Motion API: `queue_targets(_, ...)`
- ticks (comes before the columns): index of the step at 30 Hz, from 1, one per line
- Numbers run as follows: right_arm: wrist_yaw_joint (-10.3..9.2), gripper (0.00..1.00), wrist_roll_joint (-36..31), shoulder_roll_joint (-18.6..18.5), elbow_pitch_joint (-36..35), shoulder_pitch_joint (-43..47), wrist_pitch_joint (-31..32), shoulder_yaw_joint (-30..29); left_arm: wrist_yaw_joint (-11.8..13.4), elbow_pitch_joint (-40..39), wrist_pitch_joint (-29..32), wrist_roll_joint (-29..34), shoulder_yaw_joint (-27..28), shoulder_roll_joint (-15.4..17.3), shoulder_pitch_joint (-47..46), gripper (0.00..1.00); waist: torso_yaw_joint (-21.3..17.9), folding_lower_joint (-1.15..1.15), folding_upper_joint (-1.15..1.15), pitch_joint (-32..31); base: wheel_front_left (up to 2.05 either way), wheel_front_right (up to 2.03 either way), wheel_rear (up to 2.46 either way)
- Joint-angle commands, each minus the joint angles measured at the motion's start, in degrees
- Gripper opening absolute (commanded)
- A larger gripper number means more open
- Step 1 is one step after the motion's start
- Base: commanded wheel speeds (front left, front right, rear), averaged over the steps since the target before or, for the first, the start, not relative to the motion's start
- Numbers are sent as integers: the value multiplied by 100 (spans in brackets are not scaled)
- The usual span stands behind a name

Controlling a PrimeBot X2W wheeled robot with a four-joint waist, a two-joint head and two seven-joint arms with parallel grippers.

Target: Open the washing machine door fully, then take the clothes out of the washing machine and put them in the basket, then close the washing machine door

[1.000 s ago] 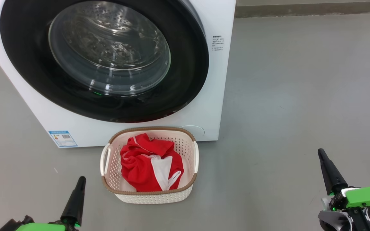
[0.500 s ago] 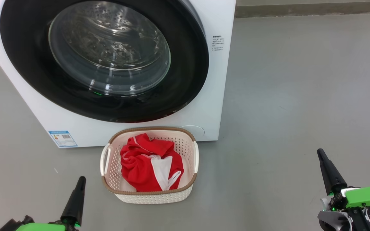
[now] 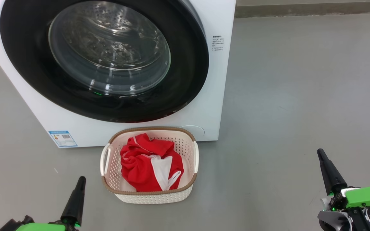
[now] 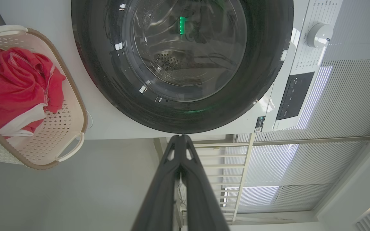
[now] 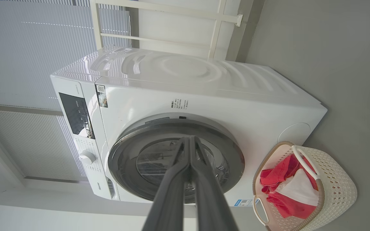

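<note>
Step in hand: seemingly the last. The door (image 3: 104,61) lies flush on the washer (image 3: 217,80), facing both pincers, and the clothes (image 3: 140,163) sit in the basket (image 3: 149,192).
Basket: ahead, between left pincer (image 3: 81,178) and right pincer (image 3: 320,151), nearer the left. Mouth up, long axis apparently handle to handle, across the washer front.
Pincers: both closed tight, empty.
Next move: likely none, or at most a latch check.

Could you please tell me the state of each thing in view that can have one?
Door: shut.
Washer: upright, no clothes seen inside.
Basket: upright on the floor, holding the clothes.
Clothes: bunched inside the basket.
Left gripper: shut, empty.
Right gripper: shut, empty.
</note>
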Motion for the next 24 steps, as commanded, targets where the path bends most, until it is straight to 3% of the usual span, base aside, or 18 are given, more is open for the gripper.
queue_targets(1,-4,0,-40,-34,-142,-242,27,72,-41,-120,25,-39,199,61,-230,0,0,0,0,0,0,0,0)
queue_targets(24,-4,0,-46,-29,-141,-243,32,65,-41,-120,25,-39,199,61,-230,0,0,0,0,0,0,0,0)
